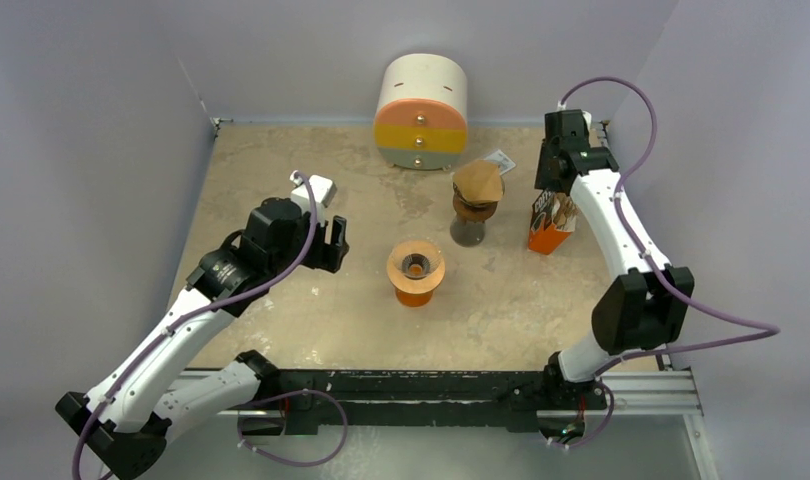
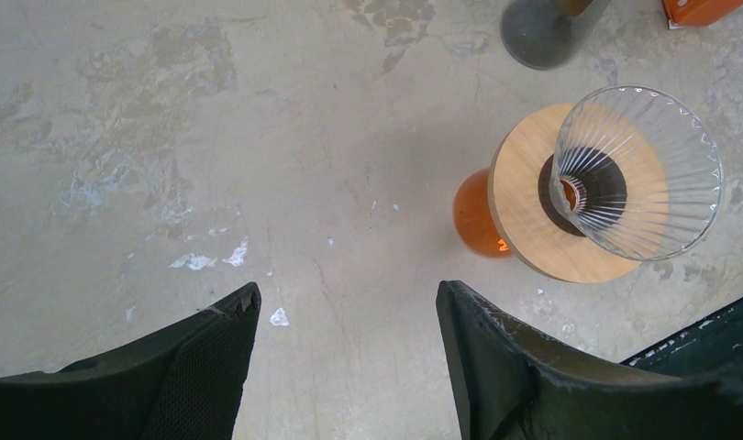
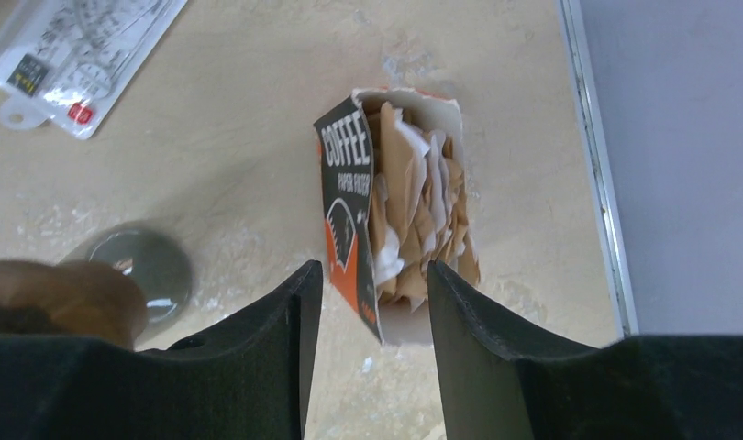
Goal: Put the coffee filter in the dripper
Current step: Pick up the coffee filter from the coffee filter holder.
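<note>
The glass dripper (image 2: 636, 174) sits on a wooden ring over an orange base (image 2: 478, 215); it also shows mid-table in the top view (image 1: 415, 270). Its cone looks empty. My left gripper (image 1: 332, 245) (image 2: 348, 298) is open and empty, left of the dripper and above bare table. An open orange and black box (image 1: 547, 228) (image 3: 346, 206) holds several brown paper filters (image 3: 421, 197). My right gripper (image 1: 553, 196) (image 3: 366, 275) is open just above the box's near end, holding nothing.
A second stand with a grey base (image 1: 468, 233) (image 3: 140, 266) carries a brown filter (image 1: 478, 186) left of the box. A round drawer unit (image 1: 422, 110) stands at the back. A plastic packet (image 3: 83, 55) lies nearby. The table's metal edge (image 3: 595, 183) runs right of the box.
</note>
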Controlling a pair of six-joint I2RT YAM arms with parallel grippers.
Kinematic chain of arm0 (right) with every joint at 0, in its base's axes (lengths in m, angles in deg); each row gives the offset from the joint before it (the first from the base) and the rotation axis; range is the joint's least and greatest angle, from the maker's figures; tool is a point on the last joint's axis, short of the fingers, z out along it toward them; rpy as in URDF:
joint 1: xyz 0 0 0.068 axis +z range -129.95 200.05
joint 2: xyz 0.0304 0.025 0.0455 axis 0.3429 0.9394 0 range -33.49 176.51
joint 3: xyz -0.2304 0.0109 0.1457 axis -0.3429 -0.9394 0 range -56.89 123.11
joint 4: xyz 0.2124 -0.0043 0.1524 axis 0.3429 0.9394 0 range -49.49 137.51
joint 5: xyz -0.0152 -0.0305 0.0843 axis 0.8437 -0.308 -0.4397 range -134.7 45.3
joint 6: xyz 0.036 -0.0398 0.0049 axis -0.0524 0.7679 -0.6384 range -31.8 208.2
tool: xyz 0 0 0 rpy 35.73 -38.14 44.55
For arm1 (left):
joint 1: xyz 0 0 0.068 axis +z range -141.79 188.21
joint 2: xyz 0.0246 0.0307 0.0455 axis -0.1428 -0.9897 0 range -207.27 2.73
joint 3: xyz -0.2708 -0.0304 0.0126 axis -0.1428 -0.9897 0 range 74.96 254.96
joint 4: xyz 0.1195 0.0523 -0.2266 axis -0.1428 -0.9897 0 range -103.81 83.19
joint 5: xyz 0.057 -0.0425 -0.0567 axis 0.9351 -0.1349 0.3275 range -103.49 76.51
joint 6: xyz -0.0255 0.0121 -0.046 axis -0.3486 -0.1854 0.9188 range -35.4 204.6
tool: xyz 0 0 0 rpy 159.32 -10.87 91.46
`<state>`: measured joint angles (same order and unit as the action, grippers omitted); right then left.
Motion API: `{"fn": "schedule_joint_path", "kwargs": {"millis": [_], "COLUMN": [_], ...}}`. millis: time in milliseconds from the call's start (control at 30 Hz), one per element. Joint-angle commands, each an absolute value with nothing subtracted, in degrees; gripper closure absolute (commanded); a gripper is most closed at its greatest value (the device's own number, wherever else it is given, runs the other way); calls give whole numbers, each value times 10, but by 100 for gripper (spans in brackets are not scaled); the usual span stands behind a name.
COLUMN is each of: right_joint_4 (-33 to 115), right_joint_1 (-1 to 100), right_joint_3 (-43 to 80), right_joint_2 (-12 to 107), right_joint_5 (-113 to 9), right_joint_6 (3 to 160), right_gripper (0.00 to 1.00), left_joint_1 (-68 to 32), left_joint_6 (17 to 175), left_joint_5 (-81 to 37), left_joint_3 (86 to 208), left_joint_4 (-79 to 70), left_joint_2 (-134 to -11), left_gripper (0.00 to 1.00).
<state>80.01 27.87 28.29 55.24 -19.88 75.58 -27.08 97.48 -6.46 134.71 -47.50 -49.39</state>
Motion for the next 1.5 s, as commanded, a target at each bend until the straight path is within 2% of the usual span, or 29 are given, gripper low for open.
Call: {"fn": "schedule_joint_path", "kwargs": {"millis": [0, 933, 1467], "right_joint_4": [772, 747, 740], "right_joint_1": [257, 233, 227], "right_joint_3": [318, 349, 324], "right_joint_2": [575, 638, 641], "right_joint_5": [-229, -235, -231], "right_joint_6": [758, 749, 744], "right_gripper": [52, 54, 56], "left_joint_1": [-272, -272, -272], "left_joint_6": [978, 974, 974], "left_joint_5": [-61, -56, -53], "left_joint_3": [1345, 1344, 1344], "left_joint_4": [-448, -449, -449], "left_joint_2": [-479, -479, -479], "left_gripper": [31, 31, 31]}}
